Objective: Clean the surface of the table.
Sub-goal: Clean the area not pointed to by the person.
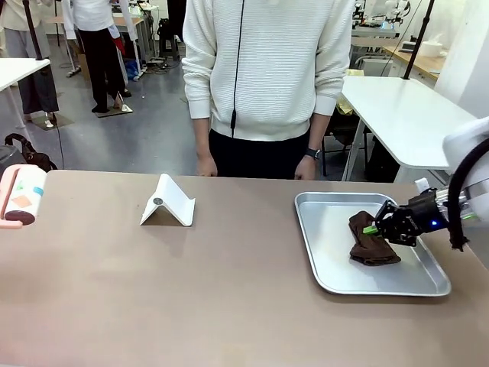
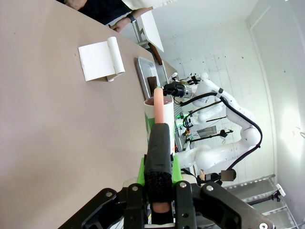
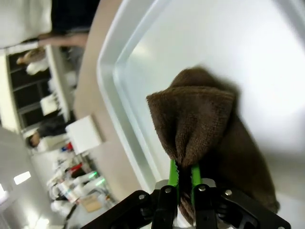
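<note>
The taupe-brown table (image 1: 191, 290) spreads across the front view. At its right stands a metal tray (image 1: 328, 264) with a dark brown cloth (image 1: 370, 248) in it. My right gripper (image 1: 380, 228) is shut on the cloth's upper fold, lifting it slightly; in the right wrist view the gripper (image 3: 183, 168) pinches the cloth (image 3: 200, 119) above the tray (image 3: 138, 57). At the table's far left is a lint roller (image 1: 24, 196) with a pink handle. My left gripper (image 2: 160, 130) is shut on that pink handle (image 2: 158, 102), over the table (image 2: 47, 119).
A white folded stand (image 1: 168, 203) sits on the table left of centre, also in the left wrist view (image 2: 100, 59). A person (image 1: 263, 76) stands at the far edge, hands hanging by the table. A white table (image 1: 405, 115) is behind on the right.
</note>
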`<state>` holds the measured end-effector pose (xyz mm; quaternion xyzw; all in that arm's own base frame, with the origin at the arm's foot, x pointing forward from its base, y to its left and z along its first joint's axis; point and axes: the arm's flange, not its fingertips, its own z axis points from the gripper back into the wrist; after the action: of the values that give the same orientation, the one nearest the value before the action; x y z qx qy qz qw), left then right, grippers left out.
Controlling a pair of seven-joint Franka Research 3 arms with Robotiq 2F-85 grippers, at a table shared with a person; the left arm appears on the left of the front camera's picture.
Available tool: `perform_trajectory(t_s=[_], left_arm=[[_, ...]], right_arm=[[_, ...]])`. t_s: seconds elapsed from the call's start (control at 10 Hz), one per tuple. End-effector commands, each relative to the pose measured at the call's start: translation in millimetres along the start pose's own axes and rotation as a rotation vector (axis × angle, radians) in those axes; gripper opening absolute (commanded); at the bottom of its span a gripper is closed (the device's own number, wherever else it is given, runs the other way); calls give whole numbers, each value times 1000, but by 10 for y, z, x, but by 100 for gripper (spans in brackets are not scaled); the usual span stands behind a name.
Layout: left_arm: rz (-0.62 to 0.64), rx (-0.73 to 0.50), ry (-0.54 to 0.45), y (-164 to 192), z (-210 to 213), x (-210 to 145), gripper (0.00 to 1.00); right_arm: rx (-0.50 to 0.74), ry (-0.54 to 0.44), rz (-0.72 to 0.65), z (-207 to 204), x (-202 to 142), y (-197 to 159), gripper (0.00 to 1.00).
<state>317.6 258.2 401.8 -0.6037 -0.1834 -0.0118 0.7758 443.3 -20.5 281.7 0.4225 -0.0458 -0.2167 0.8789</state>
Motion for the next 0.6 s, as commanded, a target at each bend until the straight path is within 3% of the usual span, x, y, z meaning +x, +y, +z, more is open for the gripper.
perform_trajectory(t_s=[0.0, 0.5], left_arm=[[-6, -4, -10, -40, -6, -23, 21], [-6, -4, -10, -40, -6, -23, 21]], right_arm=[[202, 109, -18, 100, -3, 13, 11], [538, 358, 27, 647, -286, 159, 11]])
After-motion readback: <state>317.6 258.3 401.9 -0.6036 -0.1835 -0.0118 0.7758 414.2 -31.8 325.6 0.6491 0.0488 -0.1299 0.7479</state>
